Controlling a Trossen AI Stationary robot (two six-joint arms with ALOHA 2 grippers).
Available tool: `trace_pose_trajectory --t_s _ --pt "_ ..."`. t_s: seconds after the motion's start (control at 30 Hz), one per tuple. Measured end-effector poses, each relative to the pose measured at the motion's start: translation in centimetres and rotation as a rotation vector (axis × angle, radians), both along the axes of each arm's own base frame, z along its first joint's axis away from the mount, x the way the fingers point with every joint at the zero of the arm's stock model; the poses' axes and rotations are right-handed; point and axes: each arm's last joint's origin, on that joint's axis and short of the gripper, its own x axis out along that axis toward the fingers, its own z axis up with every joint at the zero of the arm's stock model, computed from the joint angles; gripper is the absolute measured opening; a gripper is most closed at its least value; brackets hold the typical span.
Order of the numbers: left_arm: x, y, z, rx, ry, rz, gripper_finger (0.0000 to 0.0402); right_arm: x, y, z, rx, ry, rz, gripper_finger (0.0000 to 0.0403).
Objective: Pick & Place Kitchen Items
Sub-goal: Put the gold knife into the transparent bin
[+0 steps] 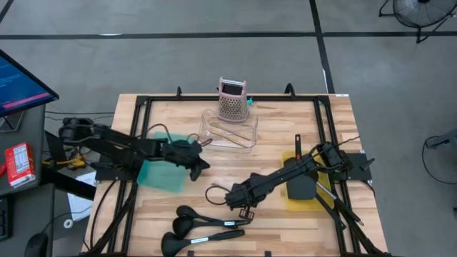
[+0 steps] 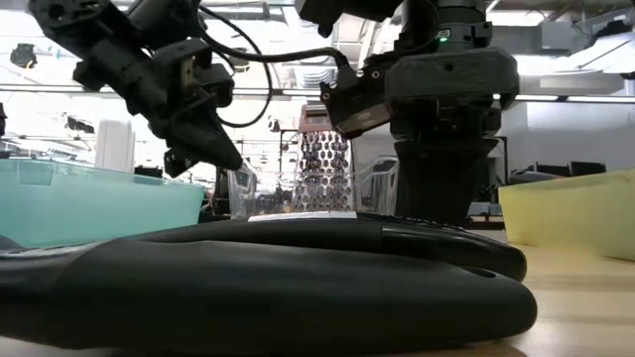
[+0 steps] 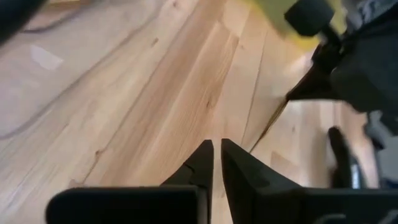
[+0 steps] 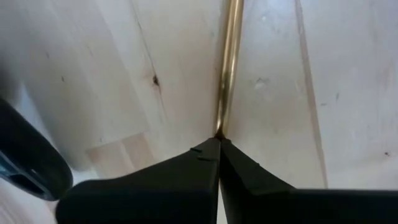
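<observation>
step: lift | right end effector (image 4: 219,140) clamped on golden stick (image 4: 229,62) at its tip | we'd raise slowly, level, clear of tabletop (image 1: 285,128) | left end effector (image 3: 217,148) closed, empty

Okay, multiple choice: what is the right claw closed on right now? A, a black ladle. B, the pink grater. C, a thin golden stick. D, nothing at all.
C. In the right wrist view the right claw has its fingertips pinched together on the end of a thin golden stick, which runs away from it across the wooden table.
</observation>
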Motion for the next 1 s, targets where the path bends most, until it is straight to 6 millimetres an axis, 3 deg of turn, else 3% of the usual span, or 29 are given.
trace_pose_trajectory --t_s 0.43,0.63,0.83,1.0 --pt "1.8 -1.5 -0.9 0.164 0.04 -0.179 0.0117 -0.1 0.3 0.0 0.004 0.004 0.008 0.0001" --pt "2.7 -2.6 0.4 0.219 0.003 -0.277 0.0169 -0.2 0.4 0.0 0.014 0.007 0.01 0.0" --pt "3.5 -3.3 2.7 0.306 0.125 -0.333 0.0179 -0.2 0.5 0.0 0.023 0.008 0.014 0.0" --pt "3.8 -3.4 2.3 0.34 0.141 -0.39 0.018 -0.3 0.9 0.0 0.027 0.005 0.023 0.0"
